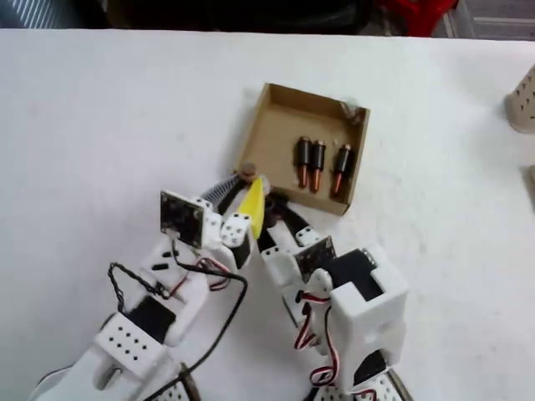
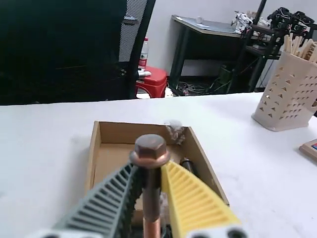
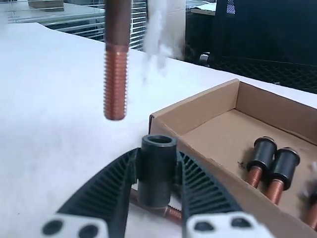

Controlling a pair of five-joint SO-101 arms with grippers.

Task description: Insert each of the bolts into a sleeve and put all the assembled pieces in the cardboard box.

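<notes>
On the white desk (image 1: 100,125), the shallow brown cardboard box (image 1: 276,150) sits just beyond both end effectors, three sleeved bolts (image 1: 318,164) lying inside it. The left end effector (image 2: 148,166) is closed on the shank of a hex-headed copper-coloured metal bolt (image 2: 150,148) just under its head, thread hanging free. The right end effector (image 3: 157,163) is clamped around a short black cylindrical sleeve (image 3: 157,171), bore upward, below and slightly aside of the bolt's tip. Both parts look rigid, dense and slick-sided, liable to swivel between ribbed fingers, so mid-body grips clear of thread and bore seem right.
</notes>
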